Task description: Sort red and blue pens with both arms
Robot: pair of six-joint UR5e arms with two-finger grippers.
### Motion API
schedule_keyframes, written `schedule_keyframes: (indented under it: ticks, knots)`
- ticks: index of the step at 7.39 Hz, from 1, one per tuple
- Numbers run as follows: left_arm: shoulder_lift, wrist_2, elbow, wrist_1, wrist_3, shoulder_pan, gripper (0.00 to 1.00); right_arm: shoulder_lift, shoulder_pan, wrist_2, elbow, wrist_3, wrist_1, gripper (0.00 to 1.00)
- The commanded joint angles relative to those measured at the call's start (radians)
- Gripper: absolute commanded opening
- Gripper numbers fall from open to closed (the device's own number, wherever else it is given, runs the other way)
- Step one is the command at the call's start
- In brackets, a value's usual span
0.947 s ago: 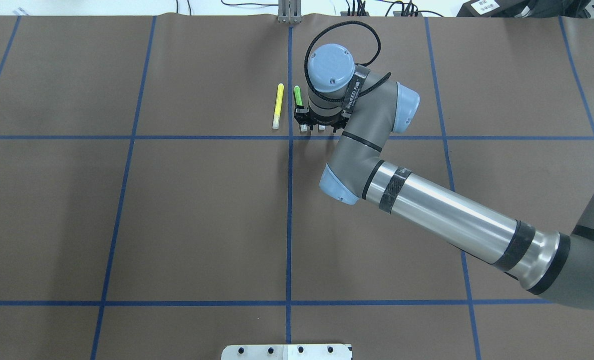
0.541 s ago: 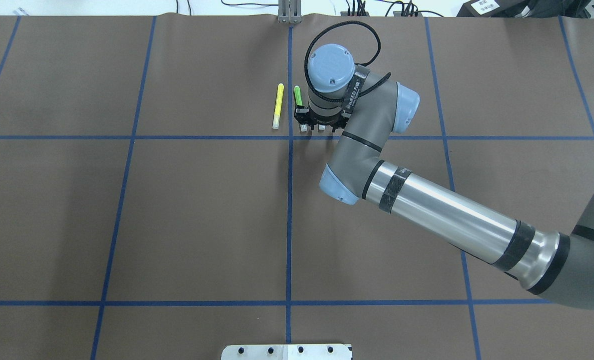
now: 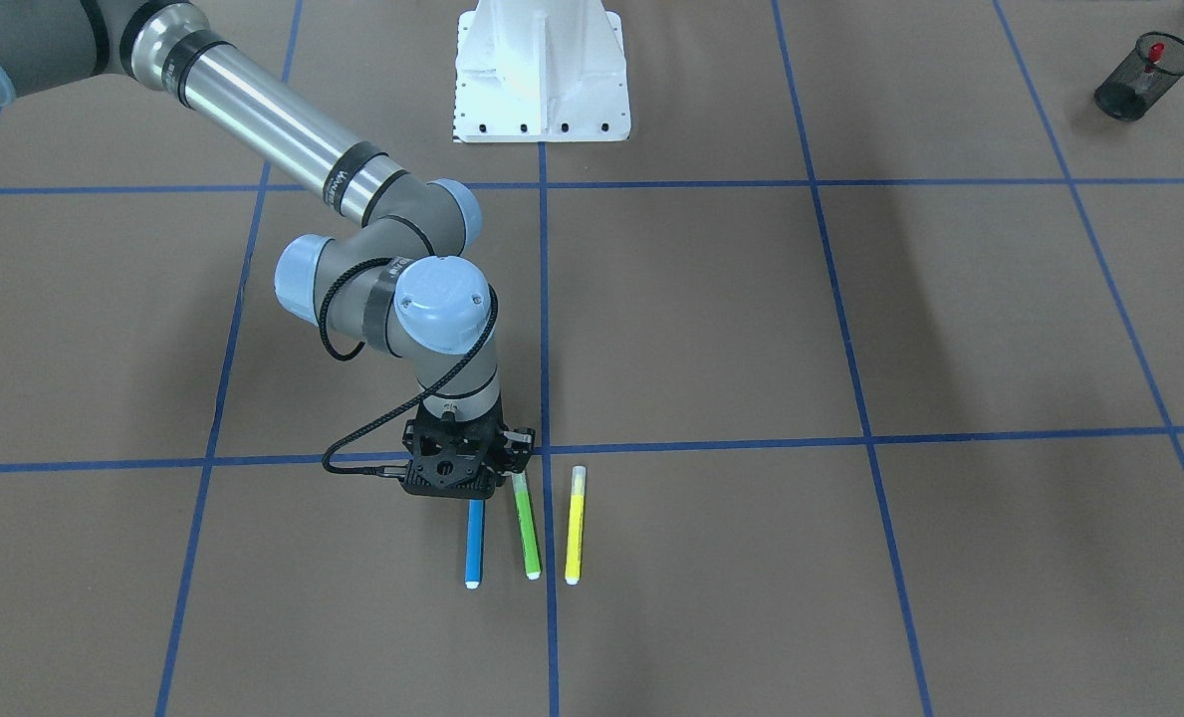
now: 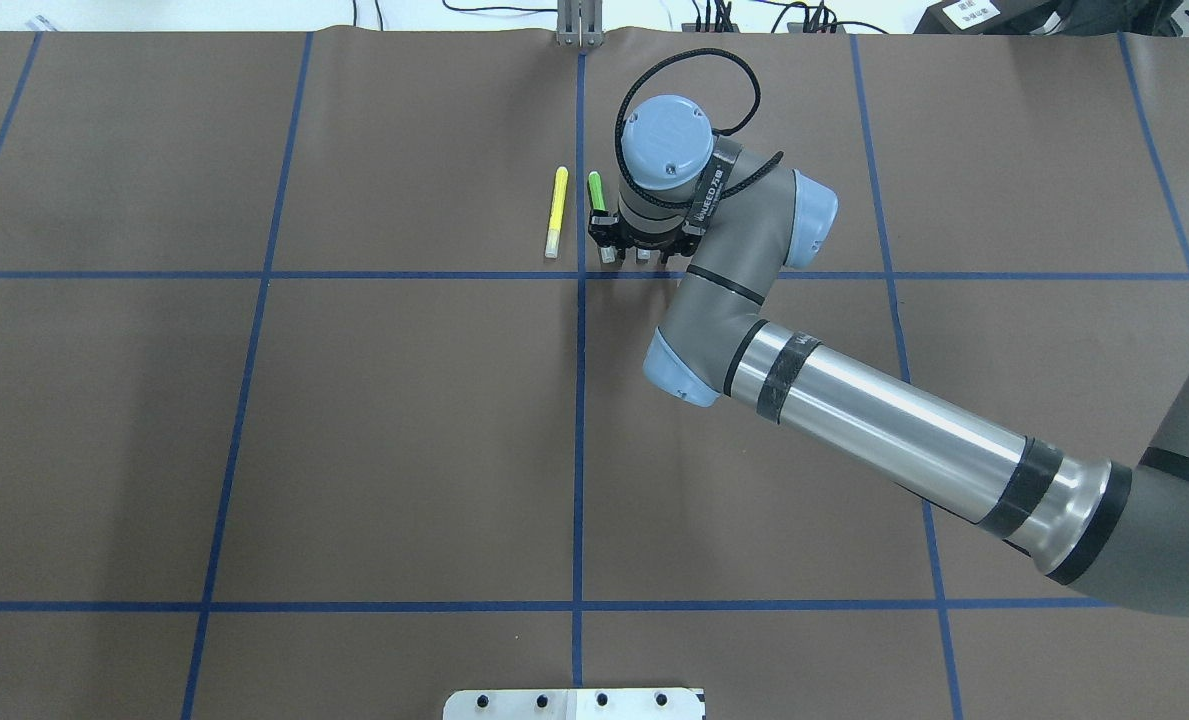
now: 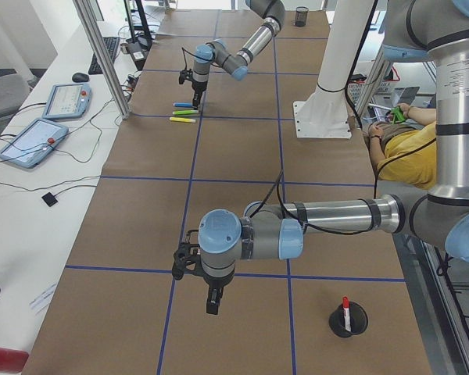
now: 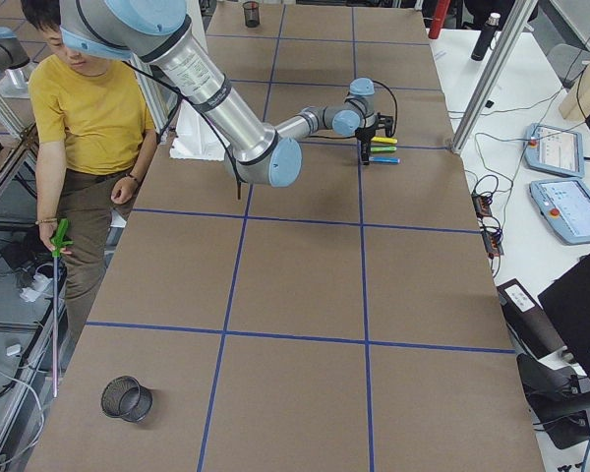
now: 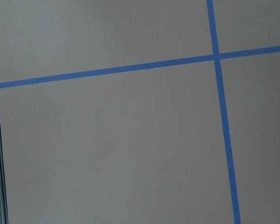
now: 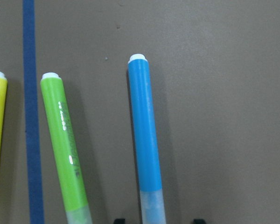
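- Find blue highlighter (image 3: 473,543) flat near tabletop's far edge, just beside green highlighter (image 3: 526,528).
- Expect light, stiff, slick, roll-prone; pinch across barrel.
- Note right gripper (image 4: 626,256) spread astride its clear cap.
- Cannot tell left gripper (image 5: 213,301) state.

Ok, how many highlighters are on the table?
3: blue highlighter below the right gripper, green highlighter beside it, yellow highlighter across the tape line. None seems hidden.
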Motion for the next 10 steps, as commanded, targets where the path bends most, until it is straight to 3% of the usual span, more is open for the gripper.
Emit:
schedule_keyframes:
  ticks: [1,6,7,10]
  knots:
    - [0.0,0.001,0.0,0.0,-0.001,0.0,1.0,0.011,0.0,0.001,-0.001,0.004,0.0,0.35]
    - [0.0,0.001,0.0,0.0,0.0,0.0,1.0,0.009,0.0,0.002,-0.001,-0.009,-0.022,0.34]
    - [0.0,0.001,0.0,0.0,0.0,0.0,1.0,0.009,0.001,0.002,-0.001,-0.009,-0.022,0.03]
    - [0.0,0.001,0.0,0.0,0.0,0.0,1.0,0.01,0.011,0.005,0.023,-0.01,-0.066,0.0]
